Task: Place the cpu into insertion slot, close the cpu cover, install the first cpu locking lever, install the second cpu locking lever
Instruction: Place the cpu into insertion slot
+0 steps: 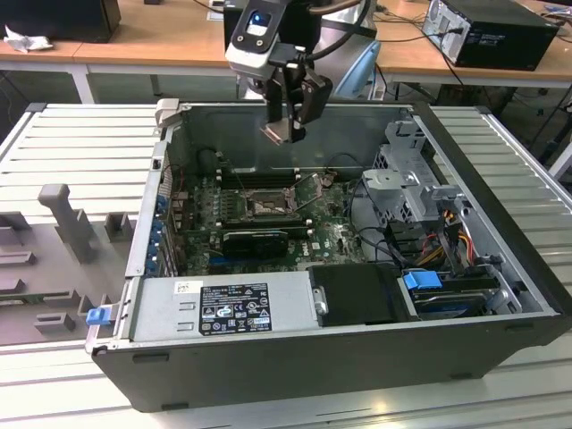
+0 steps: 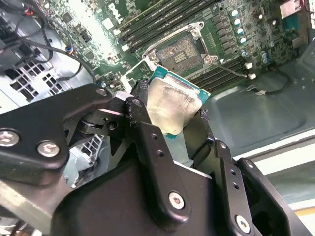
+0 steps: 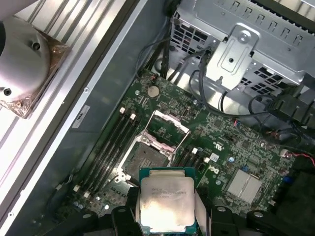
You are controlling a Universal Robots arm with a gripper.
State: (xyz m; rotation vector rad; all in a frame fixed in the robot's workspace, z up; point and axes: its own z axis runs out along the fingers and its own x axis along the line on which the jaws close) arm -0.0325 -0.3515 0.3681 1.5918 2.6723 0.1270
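Gripper (image 1: pixel 284 132) clenched on cpu (image 2: pixel 170 105), pinching edges, likely sparing underside contacts. Hangs high over case (image 1: pixel 465 295), toward far wall. Slot (image 3: pixel 146 157) below, bare. Cover (image 3: pixel 171 129) flipped up, so way in looks clear.

Gripper (image 2: pixel 172 105): matte black linkage fingers (image 2: pixel 152 147), silver screws (image 2: pixel 176 199) at the pivots (some cross-head). Wrist housing (image 1: pixel 255 43) silver-grey, rounded, with a small blue-lit panel (image 1: pixel 259 20); a dark cable (image 1: pixel 340 12) loops behind it.
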